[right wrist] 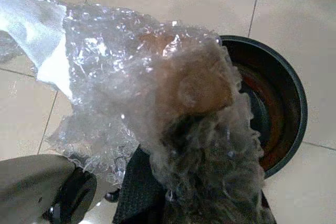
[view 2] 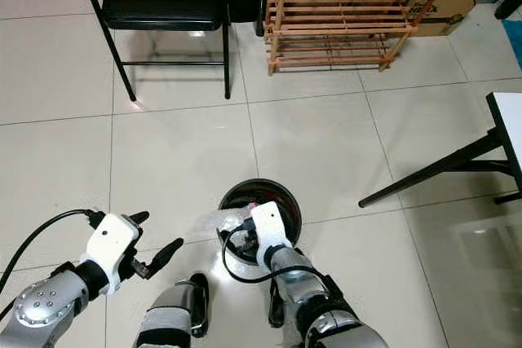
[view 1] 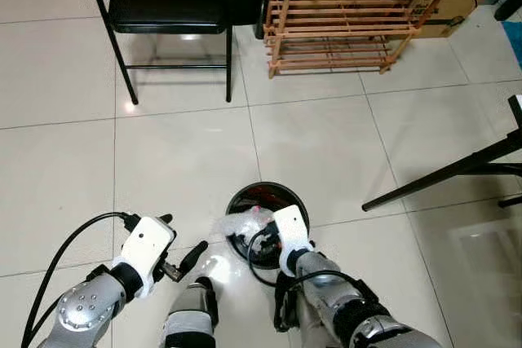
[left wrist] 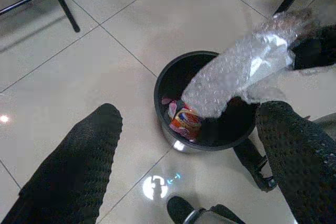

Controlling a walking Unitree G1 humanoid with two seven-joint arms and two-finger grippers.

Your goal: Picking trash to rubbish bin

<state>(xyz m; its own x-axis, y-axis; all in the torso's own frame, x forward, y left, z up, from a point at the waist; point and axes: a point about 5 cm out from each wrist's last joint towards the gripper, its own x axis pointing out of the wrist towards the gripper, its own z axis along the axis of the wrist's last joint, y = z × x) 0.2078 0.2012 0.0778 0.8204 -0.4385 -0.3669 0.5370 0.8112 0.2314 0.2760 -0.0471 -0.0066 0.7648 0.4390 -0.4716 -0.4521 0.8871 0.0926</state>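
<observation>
Glossy tile floor (view 1: 188, 160); right gripper (view 1: 245, 230) clamps bubble wrap (left wrist: 236, 72) over bin (left wrist: 173, 135), left gripper (view 1: 181, 244) spread, empty.

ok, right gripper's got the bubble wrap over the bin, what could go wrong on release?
1. The bubble wrap is wide and hangs partly past the rim of the bin, so it may drape over the edge or slide to the floor.
2. It is bunched around the right gripper and may cling when it opens.
3. The left gripper is open near the bin and could nudge it.
</observation>
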